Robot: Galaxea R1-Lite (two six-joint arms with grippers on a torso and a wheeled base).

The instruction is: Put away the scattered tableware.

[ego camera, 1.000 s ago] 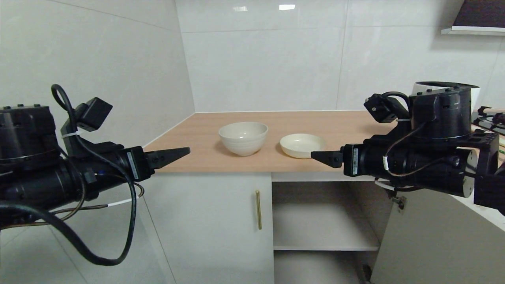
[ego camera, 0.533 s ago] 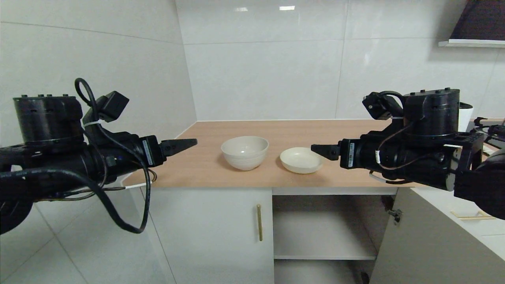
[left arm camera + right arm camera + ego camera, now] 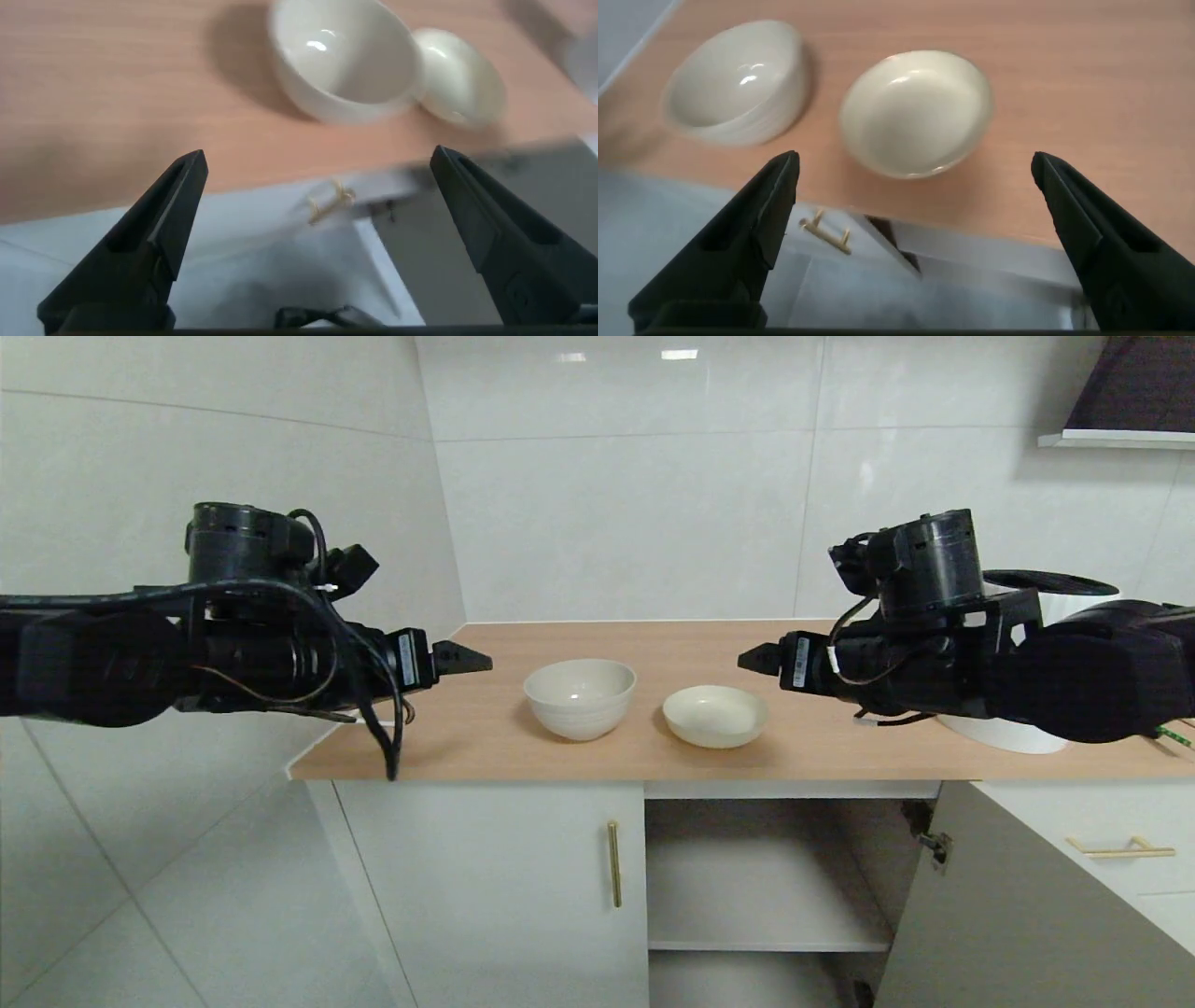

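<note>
The left tool (image 3: 474, 660) and the right tool (image 3: 750, 661) were both spread wide and empty. They flanked the deep bowl (image 3: 580, 696) and shallow bowl (image 3: 715, 714) near the front edge of the tabletop (image 3: 822, 751), touching neither.

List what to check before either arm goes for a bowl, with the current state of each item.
1. Left gripper open: ok, its jaws stand wide apart in the left wrist view.
2. Right gripper open: ok, wide apart in the right wrist view.
3. Both grippers free of the tableware: ok, each hangs above the counter, touching nothing.
4. Deep bowl and shallow bowl upright and apart: ok, with a gap between them.
5. Cabinet door open, shelf exposed: ok.
6. White vessel behind the right arm clear of its swing: cannot tell, the arm covers most of it.
</note>
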